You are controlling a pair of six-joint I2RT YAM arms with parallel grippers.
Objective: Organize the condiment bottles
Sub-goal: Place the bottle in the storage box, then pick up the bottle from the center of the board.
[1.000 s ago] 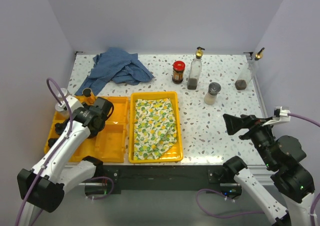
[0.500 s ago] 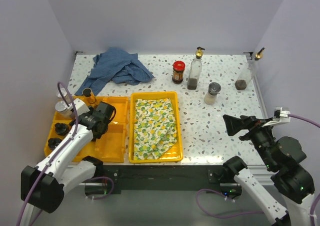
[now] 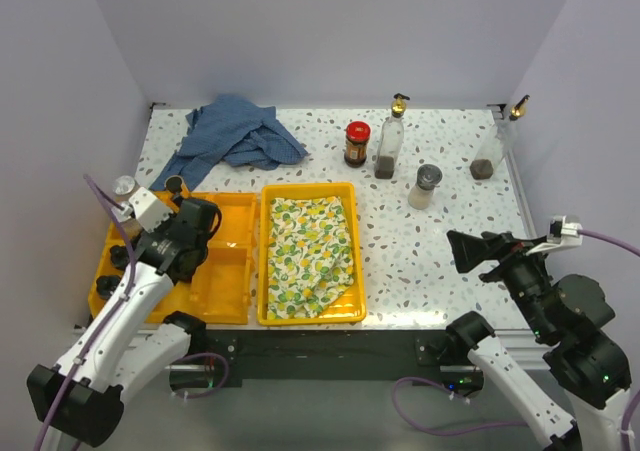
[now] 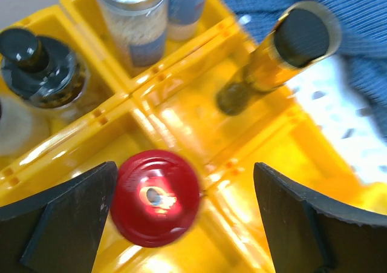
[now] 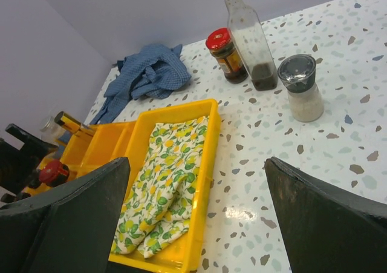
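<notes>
Wider now than a second ago, the left jaws have let go, and the left arm (image 3: 125,296) has swung its elbow outward. That puts it low on the left of the overhead view, above the divided yellow plastic tray (image 3: 232,271). Four condiment bottles wait on the speckled bench (image 3: 440,261), upper right: a red-lidded dark sauce jar (image 3: 357,143), a clear glass bottle with gold pourer (image 3: 390,141), a grey-capped shaker (image 3: 425,186) and a second pourer bottle (image 3: 493,151) in the far corner.

Left wrist view: a round red-topped jar (image 4: 155,198) stands in a compartment at lower centre. It sits between the open jaws, the left one just beside it, with other bottles crowding above. I'd lift straight up with no sideways drift, so that lid isn't clipped.

Right wrist view: the right jaws are wide apart and empty, with the bench bottles across the top.
</notes>
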